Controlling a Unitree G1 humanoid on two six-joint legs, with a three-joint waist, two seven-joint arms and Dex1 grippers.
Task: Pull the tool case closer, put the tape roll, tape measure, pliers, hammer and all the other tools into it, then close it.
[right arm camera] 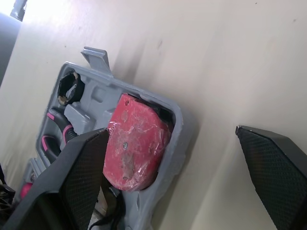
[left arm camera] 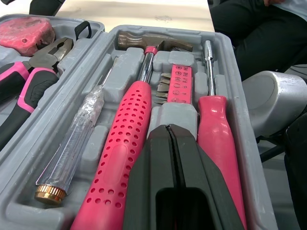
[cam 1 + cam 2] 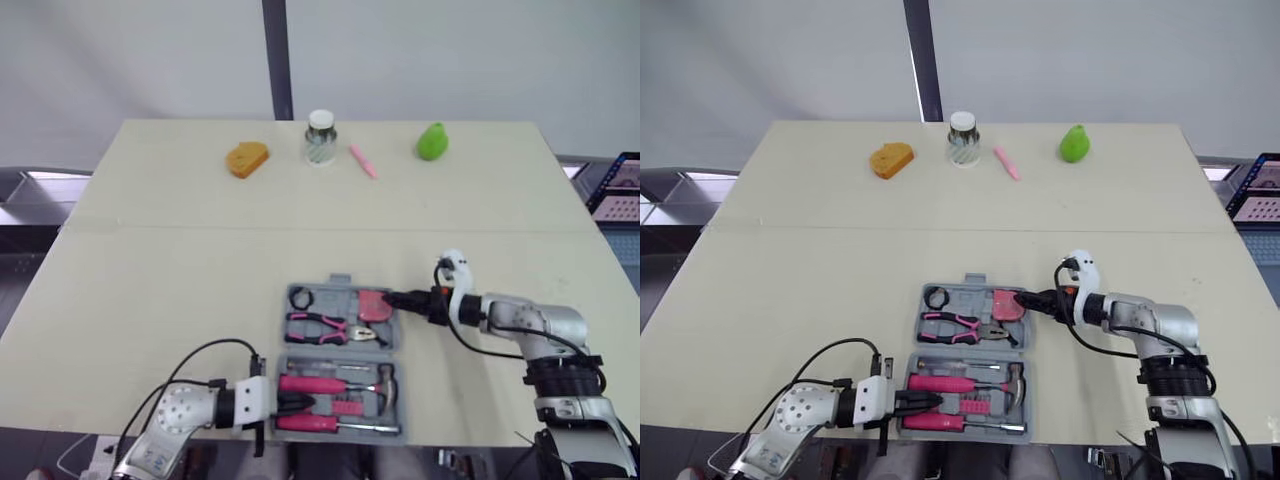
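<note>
The grey tool case (image 3: 345,349) lies open near the table's front edge. Its far half holds a black tape roll (image 3: 302,297), pink-handled pliers (image 3: 325,328) and a pink tape measure (image 3: 374,305). In the near half lie the pink-handled hammer (image 2: 129,143), a clear tester screwdriver (image 2: 76,143), a pink screwdriver (image 2: 218,129) and a bit holder (image 2: 181,84). My left gripper (image 3: 290,403) is shut with nothing in it, low over the near half from the left. My right gripper (image 1: 170,129) is open at the case's right edge, its fingers either side of the tape measure's corner, not touching it.
Along the table's far edge stand an orange bread-like piece (image 3: 247,158), a glass jar (image 3: 320,137), a pink pen (image 3: 363,161) and a green pear (image 3: 432,141). Bare tabletop lies between them and the case.
</note>
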